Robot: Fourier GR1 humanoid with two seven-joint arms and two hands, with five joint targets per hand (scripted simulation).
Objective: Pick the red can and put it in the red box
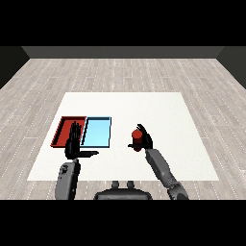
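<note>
The red can (137, 135) is upright to the right of the trays, with my right hand (144, 140) curled round it from behind and the right. I cannot tell whether the can rests on the table or is just above it. The red tray (64, 126) lies at the left of the white table, and the light blue tray (97, 132) touches its right side. My left hand (74, 144) stands open with straight fingers pointing up, thumb out to the right, in front of the red tray's near right corner.
The white table (158, 110) spreads wide behind and to the right of the trays. Wood-plank floor surrounds it.
</note>
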